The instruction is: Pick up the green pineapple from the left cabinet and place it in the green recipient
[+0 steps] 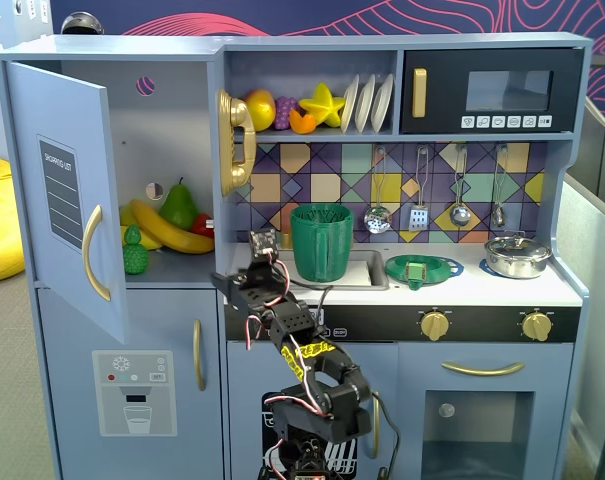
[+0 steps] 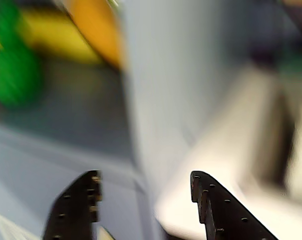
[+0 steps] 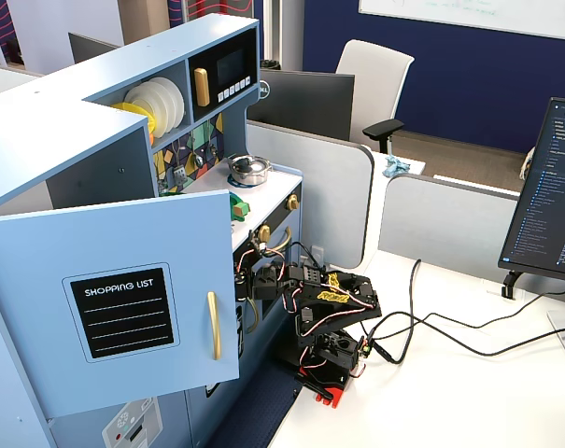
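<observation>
Right now my fingers (image 2: 143,200) are spread wide and empty at the counter edge, while the green pineapple (image 1: 134,251) sits inside the left cabinet (image 1: 67,200) beside the banana (image 1: 167,230). Reaching in, I could clip the cabinet wall or topple the pineapple.

The left cabinet (image 3: 114,299) door hangs open beside the arm (image 3: 324,308).

One green pineapple (image 1: 134,251), one banana (image 1: 172,229), one pear (image 1: 179,206), three plates (image 1: 367,103), four hanging utensils (image 1: 438,192).
</observation>
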### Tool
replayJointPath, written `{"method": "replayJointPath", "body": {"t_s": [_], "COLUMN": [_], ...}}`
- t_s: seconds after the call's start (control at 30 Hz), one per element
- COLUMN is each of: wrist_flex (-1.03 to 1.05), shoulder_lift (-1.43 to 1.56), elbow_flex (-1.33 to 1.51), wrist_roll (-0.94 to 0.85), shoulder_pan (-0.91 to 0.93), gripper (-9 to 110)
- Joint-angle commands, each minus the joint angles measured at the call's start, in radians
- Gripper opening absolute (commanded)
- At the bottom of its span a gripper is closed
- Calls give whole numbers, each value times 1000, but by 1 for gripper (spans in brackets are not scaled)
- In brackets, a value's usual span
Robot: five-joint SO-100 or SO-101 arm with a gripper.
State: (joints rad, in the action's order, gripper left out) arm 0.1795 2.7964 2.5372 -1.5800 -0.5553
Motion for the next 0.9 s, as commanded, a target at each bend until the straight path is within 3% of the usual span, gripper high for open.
{"method": "replayJointPath", "body": {"t_s": [0.0, 0.2, 0.87], "wrist_flex": [-81, -290, -624], "shoulder_lift": [-43, -210, -736], "elbow_flex": [-117, -110, -387], "wrist_roll": [-5, -63, -78], "shoulder_pan": [-97, -144, -219], "gripper": [22, 27, 32]}}
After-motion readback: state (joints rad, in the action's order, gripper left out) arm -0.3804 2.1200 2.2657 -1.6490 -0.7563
